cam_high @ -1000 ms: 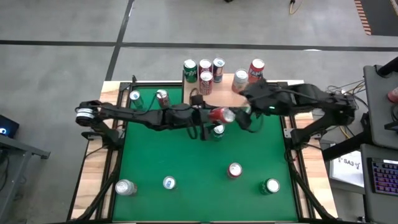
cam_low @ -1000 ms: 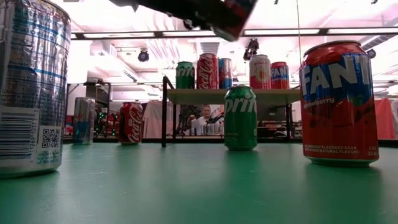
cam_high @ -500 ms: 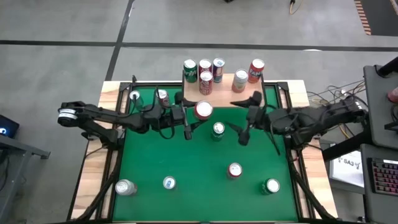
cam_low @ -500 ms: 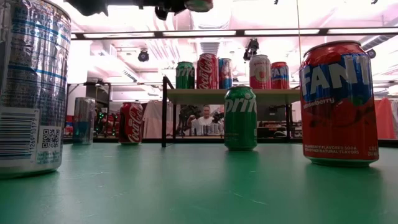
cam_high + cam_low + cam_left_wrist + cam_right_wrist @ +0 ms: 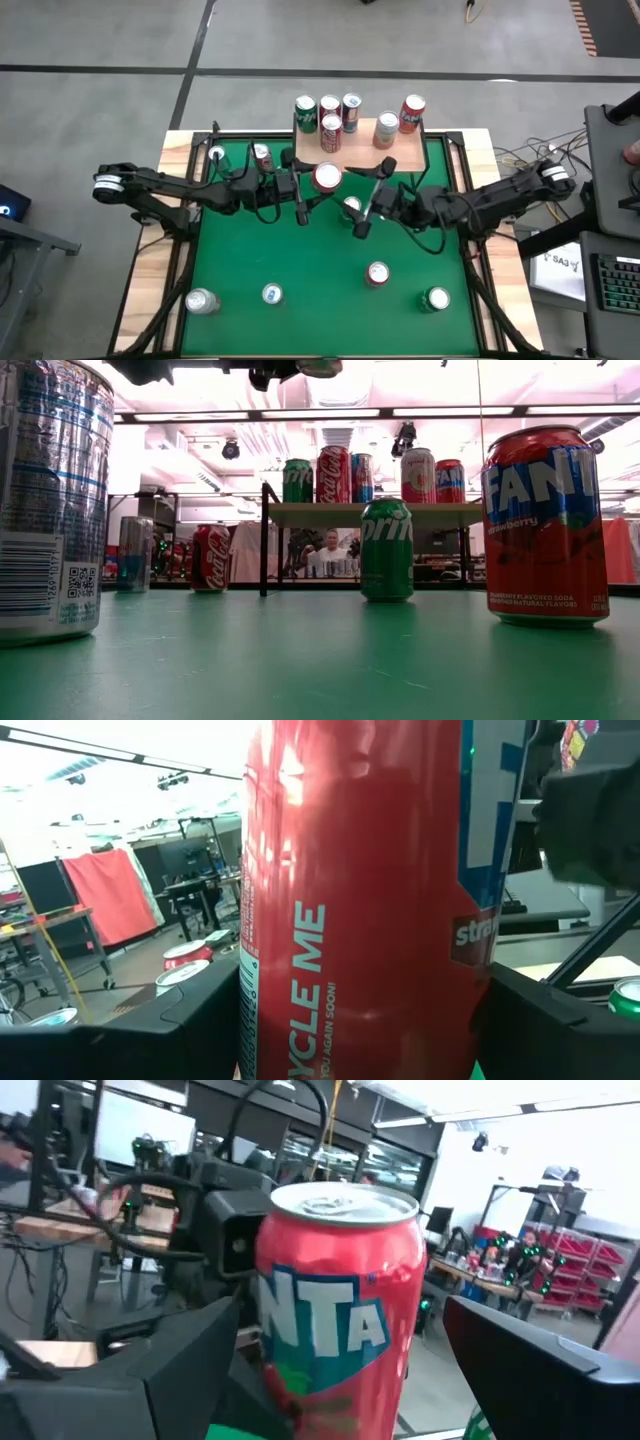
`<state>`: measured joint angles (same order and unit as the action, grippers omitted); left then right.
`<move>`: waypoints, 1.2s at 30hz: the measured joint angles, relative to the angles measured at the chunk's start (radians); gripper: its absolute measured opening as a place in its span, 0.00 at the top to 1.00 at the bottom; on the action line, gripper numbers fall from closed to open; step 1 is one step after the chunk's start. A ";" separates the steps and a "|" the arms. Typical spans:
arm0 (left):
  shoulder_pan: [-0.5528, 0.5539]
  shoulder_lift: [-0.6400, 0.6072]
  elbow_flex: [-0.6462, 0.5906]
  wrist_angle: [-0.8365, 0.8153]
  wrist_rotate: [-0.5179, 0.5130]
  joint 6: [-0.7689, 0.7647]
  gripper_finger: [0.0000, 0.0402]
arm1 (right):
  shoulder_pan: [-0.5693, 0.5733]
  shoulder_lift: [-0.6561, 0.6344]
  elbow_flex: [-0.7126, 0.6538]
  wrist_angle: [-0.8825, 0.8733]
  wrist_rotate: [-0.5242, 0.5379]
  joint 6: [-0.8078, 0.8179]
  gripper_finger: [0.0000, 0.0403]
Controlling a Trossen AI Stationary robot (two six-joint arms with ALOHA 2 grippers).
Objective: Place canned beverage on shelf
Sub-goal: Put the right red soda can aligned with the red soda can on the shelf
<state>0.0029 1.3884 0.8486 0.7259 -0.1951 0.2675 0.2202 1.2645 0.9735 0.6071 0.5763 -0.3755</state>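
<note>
1. Your left gripper (image 5: pixel 318 192) is clamped on a red Fanta can (image 5: pixel 326 178), holding it upright in the air above the green table (image 5: pixel 300 300), just in front of the shelf's near edge.
2. In the left wrist view the same red can (image 5: pixel 360 910) fills the space between the two dark fingers (image 5: pixel 180 1030), and both sides of it meet them.
3. Your right gripper (image 5: pixel 368 195) sits just to the right of the held can with its jaws spread apart and not yet closed on it; the right wrist view looks straight at the can (image 5: pixel 340 1300) framed by its own fingers (image 5: pixel 170 1370).
4. The shelf (image 5: pixel 360 150) stands at the far edge of the table, its wooden top carrying six cans: a green one (image 5: pixel 306 112), two red-and-white ones near the middle, a slim one behind them, a pale one and a red one (image 5: pixel 412 113) at the right end.
5. A green Sprite can (image 5: pixel 349 208) stands on the felt below the two grippers, partly hidden by the right one.
6. In the low view the Sprite can (image 5: pixel 387 550) stands in front of the shelf (image 5: pixel 370 513), and a strawberry Fanta can (image 5: pixel 545 525) stands close to the camera.
</note>
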 joint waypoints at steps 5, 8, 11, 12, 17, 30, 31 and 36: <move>0.000 0.000 0.000 0.004 -0.004 0.000 0.30 | -0.028 0.056 0.042 0.005 -0.005 0.022 0.15; 0.000 0.000 0.000 0.004 -0.007 0.000 0.30 | -0.037 0.090 0.069 0.001 -0.002 0.023 0.15; 0.000 0.000 0.001 0.011 -0.007 0.000 0.30 | -0.039 0.120 0.102 0.004 0.001 0.013 0.15; 0.000 0.000 0.001 0.013 -0.008 0.000 0.30 | -0.039 0.129 0.113 0.004 0.007 0.011 0.15; 0.000 0.000 0.002 0.016 -0.008 0.000 0.30 | -0.038 0.154 0.152 -0.003 0.034 -0.002 0.19; 0.001 0.001 0.002 0.017 -0.006 -0.003 0.15 | -0.052 0.139 0.145 -0.018 0.060 0.042 0.29; 0.001 0.001 0.002 0.018 -0.006 -0.003 0.11 | -0.052 0.133 0.144 -0.033 0.078 0.042 0.29; 0.001 -0.008 0.002 0.010 -0.007 -0.004 0.04 | -0.054 0.070 0.144 -0.106 0.096 0.063 0.29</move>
<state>0.0036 1.3805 0.8501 0.7361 -0.2024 0.2638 0.1661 1.3342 1.1172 0.5009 0.6724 -0.3128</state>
